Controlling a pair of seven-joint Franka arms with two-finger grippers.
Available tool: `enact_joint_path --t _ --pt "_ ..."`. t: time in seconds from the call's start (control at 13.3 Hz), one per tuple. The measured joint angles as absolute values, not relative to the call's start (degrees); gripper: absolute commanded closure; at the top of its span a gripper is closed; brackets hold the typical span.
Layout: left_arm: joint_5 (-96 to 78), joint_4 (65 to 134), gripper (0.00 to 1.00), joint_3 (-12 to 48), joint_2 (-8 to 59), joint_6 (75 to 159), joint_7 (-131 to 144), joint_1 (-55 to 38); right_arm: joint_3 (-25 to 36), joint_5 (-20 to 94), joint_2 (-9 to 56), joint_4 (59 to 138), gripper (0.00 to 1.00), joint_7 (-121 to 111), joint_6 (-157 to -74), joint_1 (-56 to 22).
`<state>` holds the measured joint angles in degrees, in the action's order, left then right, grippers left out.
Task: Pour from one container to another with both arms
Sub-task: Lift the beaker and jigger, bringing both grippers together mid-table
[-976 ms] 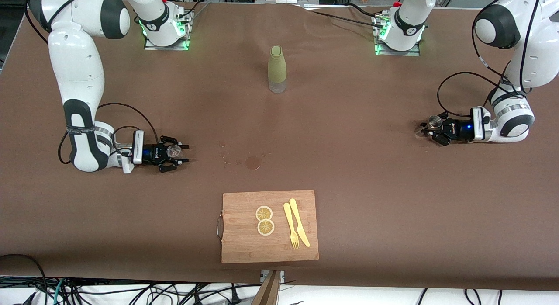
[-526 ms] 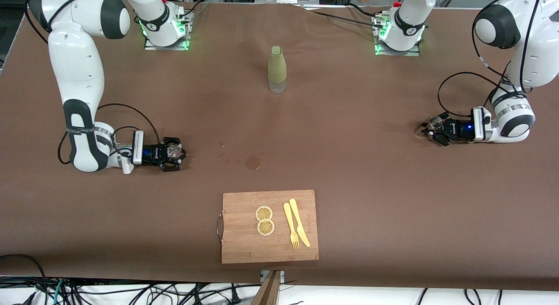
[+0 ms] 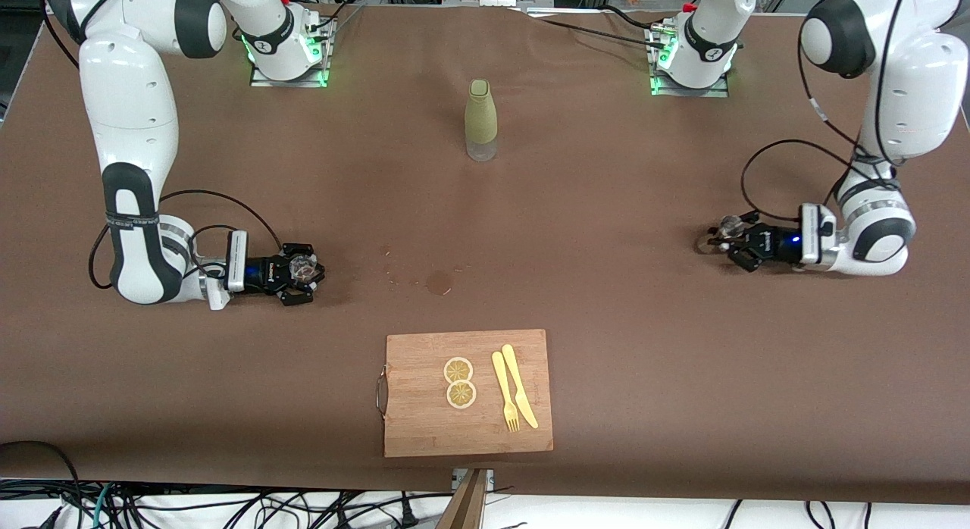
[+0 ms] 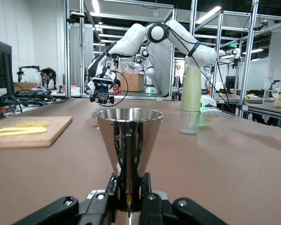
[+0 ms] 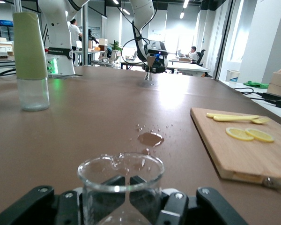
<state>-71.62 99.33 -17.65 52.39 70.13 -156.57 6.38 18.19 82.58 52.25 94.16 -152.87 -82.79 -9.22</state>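
A: Nearest edge first: the wooden cutting board (image 3: 468,392) lies at the table's near edge, mid-length, carrying two lemon slices (image 3: 459,382), a yellow fork (image 3: 505,391) and a yellow knife (image 3: 520,386). No lettering readable on any of it.

B: Up the brown table cover (image 3: 606,324) there's a small wet puddle (image 3: 439,283) with droplets beside it, about mid-table.

A: Out toward the right arm's end, the right gripper (image 3: 297,271) is raised above the cover, jaws closed tight on a clear glass beaker (image 5: 120,185).

B: Toward the left arm's end, the left gripper (image 3: 733,245) has its jaws clamped on the stem of a shiny metal cup (image 4: 128,143), wide mouth up.

A: Bare cloth runs between the two grippers, well apart.

B: Farthest, an olive-sleeved bottle (image 3: 481,120) stands upright mid-table, between the two green-lit arm bases (image 3: 288,55). The wrist views show a lab hall with metal framing and ceiling strip lights.
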Motion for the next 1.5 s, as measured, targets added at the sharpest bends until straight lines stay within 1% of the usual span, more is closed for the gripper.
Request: enact_joint_path --t 0.23,0.38,0.6,0.75,1.05,1.28,1.5 --pt "-79.44 99.52 1.0 -17.23 52.32 73.44 -155.4 -2.28 18.17 82.57 49.67 94.15 1.0 -147.13 -83.77 -12.52" --pt "-85.37 99.75 1.0 -16.28 52.32 77.16 -153.67 -8.66 18.18 82.57 47.36 94.13 1.0 -143.46 -86.25 -15.0" --pt "-93.74 99.89 1.0 -10.14 52.32 85.54 -148.58 -15.15 18.5 82.19 43.36 94.32 1.0 -137.58 -92.31 -18.32" --pt "-99.06 99.83 1.0 -6.2 52.31 91.35 -146.15 -17.91 19.45 81.24 41.64 94.6 1.0 -133.38 -95.23 -21.15" --pt "-106.71 98.26 1.0 0.58 52.31 102.8 -144.24 -20.61 21.35 81.14 41.33 95.65 1.0 -130.29 -102.89 -27.4" --pt "-109.61 95.46 1.0 1.66 52.31 109.01 -143.1 -23.43 21.55 81.12 41.32 95.88 1.0 -130.14 -108.96 -30.38" --pt "-110.09 92.89 1.0 1.74 52.55 112.67 -141.1 -26.93 21.75 80.5 41.31 95.89 1.0 -127.93 -112.77 -32.91"
